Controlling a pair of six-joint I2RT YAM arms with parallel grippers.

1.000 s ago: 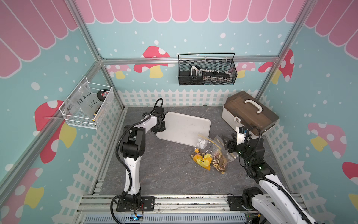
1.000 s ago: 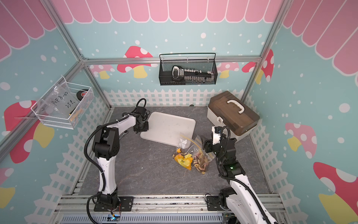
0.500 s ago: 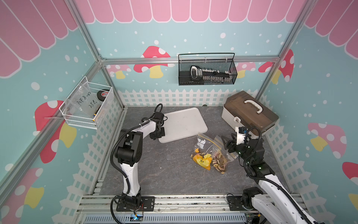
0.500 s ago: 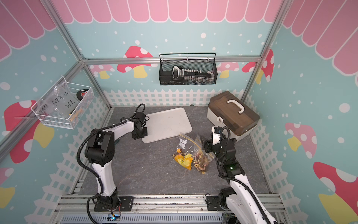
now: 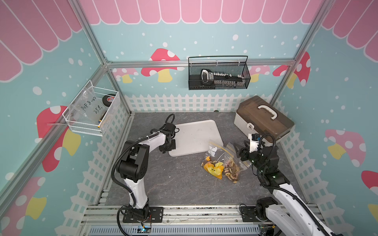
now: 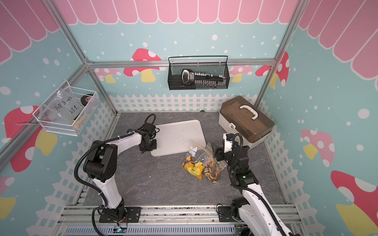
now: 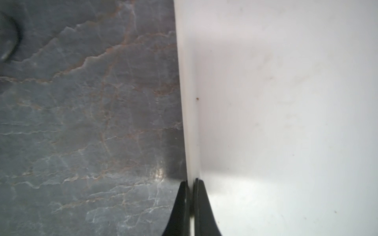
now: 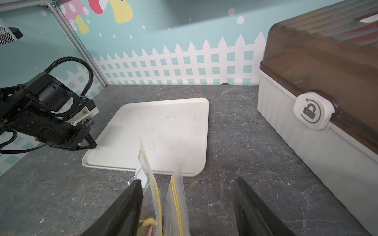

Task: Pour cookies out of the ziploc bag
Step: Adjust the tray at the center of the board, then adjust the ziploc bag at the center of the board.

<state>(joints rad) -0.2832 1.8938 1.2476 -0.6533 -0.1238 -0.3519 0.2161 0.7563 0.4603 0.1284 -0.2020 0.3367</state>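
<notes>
Brown, tan, pink ring cookies (image 5: 231,172) heaped inside clear ziploc bag (image 5: 230,152). White tray (image 5: 196,134) rim pinched by left gripper (image 7: 190,181); right gripper (image 8: 187,179) agape

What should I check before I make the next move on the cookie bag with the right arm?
1. Left gripper shut on the rim of the tray: ok.
2. Right gripper open: ok, the jaws stand wide apart.
3. Only the cookie bag between the right jaws: not ok. The top of the toy bag stands there too, against one finger.
4. Cookies all inside their bag: ok, none lie on the tray or the table.
5. Zip of the cookie bag open: cannot tell.
</notes>
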